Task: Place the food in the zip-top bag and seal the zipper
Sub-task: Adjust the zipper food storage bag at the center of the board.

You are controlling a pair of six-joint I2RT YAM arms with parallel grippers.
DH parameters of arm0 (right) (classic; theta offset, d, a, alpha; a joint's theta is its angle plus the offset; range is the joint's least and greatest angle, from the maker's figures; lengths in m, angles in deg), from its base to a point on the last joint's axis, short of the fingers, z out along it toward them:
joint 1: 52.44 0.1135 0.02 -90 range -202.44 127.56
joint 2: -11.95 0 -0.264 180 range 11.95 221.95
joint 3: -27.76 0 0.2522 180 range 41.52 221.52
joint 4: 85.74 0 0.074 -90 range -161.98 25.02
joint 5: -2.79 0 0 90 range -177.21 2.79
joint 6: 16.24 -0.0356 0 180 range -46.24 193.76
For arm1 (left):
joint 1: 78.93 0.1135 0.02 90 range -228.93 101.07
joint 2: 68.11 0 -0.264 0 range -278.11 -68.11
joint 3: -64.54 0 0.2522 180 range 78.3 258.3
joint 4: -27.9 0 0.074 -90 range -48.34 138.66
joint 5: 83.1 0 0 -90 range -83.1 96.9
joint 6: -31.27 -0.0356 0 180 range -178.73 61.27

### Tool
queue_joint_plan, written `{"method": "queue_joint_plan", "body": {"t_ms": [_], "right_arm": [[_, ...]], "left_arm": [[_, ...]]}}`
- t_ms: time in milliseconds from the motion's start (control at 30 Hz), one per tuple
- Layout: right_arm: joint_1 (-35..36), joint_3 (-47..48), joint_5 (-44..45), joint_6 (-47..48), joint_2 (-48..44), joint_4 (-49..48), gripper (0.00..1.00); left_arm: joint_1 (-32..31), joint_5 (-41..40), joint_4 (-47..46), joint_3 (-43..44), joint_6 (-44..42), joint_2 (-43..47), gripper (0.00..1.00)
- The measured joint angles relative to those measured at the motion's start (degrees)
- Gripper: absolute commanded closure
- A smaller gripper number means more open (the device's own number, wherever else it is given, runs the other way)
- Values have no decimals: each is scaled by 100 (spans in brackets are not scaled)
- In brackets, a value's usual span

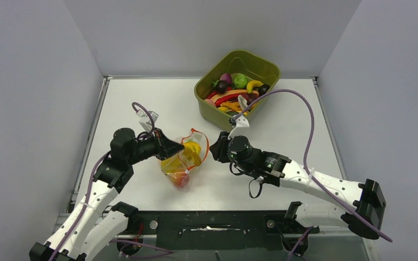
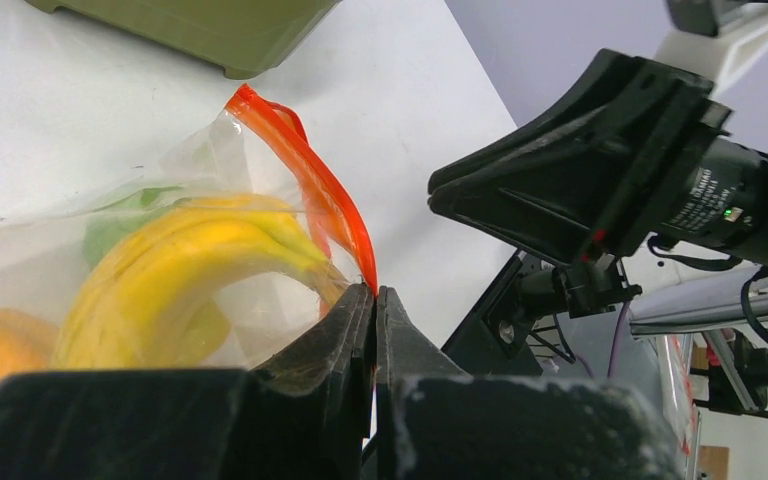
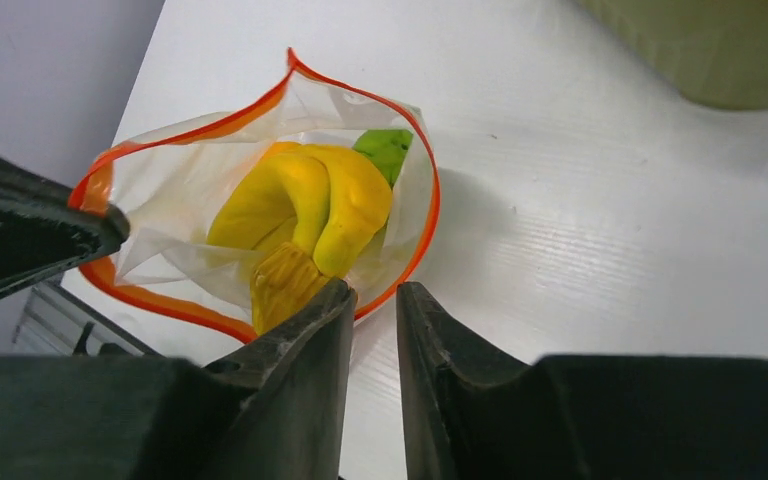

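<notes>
The crinkly clear plastic zip-top bag [image 3: 175, 190] has a thin orange-red zipper strip [image 3: 428, 205] at its mouth; inside are yellow toy bananas [image 3: 325, 200] and 1 green toy piece [image 3: 385, 150]. The rectangular plastic tub [image 1: 207, 106] is olive-green, the flat table [image 1: 158, 92] white.
</notes>
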Motion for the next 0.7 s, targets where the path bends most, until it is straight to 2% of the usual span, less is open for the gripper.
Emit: {"method": "queue_joint_plan", "body": {"t_ms": [167,333,400,500,700], "right_arm": [[-321,-146,-343,-892,238,-20,76],[-599,-269,-807,-1362,654,-321,62],[-699,-286,-997,-1440,828,-428,60],[-839,-378,-1296,-1495,1005,-686,65],[-994,-509,-1777,-1521,1270,-1051,84]], "left_arm": [[0,-37,-2,0,31,2,100],[0,-44,-2,0,98,2,100],[0,-52,-2,0,118,4,100],[0,-57,-2,0,127,22,100],[0,-59,-2,-11,142,33,100]]}}
